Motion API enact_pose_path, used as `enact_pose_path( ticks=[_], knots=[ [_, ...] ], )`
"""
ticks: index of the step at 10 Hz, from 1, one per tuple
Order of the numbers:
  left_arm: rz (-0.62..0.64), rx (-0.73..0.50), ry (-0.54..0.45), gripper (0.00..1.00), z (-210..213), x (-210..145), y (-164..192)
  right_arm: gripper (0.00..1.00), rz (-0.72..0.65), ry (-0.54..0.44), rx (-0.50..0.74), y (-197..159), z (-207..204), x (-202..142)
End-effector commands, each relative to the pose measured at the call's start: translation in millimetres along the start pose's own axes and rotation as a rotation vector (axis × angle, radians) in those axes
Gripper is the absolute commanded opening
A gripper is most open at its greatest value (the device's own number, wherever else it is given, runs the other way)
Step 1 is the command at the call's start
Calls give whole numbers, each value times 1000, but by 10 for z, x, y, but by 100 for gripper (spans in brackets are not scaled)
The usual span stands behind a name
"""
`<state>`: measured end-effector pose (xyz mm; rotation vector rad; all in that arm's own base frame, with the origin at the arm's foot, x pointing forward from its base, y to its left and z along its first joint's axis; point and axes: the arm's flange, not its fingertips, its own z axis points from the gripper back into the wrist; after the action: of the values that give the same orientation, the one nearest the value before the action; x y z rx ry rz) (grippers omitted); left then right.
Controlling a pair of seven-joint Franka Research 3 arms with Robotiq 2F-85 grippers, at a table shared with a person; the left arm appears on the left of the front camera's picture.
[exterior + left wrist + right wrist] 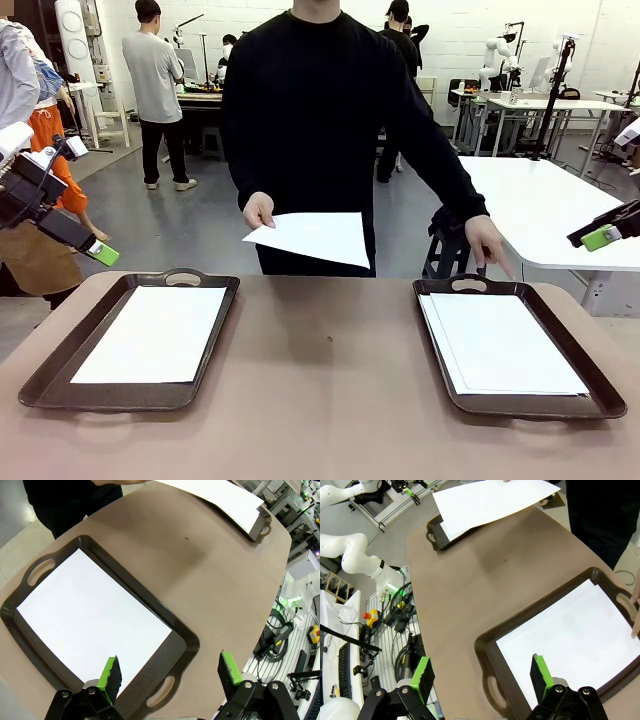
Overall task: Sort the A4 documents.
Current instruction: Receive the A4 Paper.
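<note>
Two dark brown trays rest on the brown surface [330, 400]. The left tray [60, 375] holds a white A4 sheet [155, 335] lying flat inside it. The right tray [590, 385] holds a small stack of sheets [505, 345], their edges slightly offset. A person in a black top stands at the far side, holding another sheet [315, 238] in one hand [258, 210] above the far edge of the surface, between the trays; the other hand [488, 243] points a finger down at the right tray's far rim. The left tool [170, 672] hangs above the left tray's near corner, jaws wide apart and holding nothing. The right tool [480, 675] hovers over the right tray's near end, likewise spread and empty.
</note>
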<state>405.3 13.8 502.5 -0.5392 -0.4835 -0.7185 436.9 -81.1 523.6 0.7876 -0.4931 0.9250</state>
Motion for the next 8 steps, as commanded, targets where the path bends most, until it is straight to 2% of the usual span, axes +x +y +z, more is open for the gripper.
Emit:
enact_pose_path(
  ticks=[1,8],
  knots=[
    [-4,0,-1,100,5,0,2,100,7,0,0,6,0,5],
    [-4,0,-1,100,5,0,2,100,7,0,0,6,0,5]
  ],
)
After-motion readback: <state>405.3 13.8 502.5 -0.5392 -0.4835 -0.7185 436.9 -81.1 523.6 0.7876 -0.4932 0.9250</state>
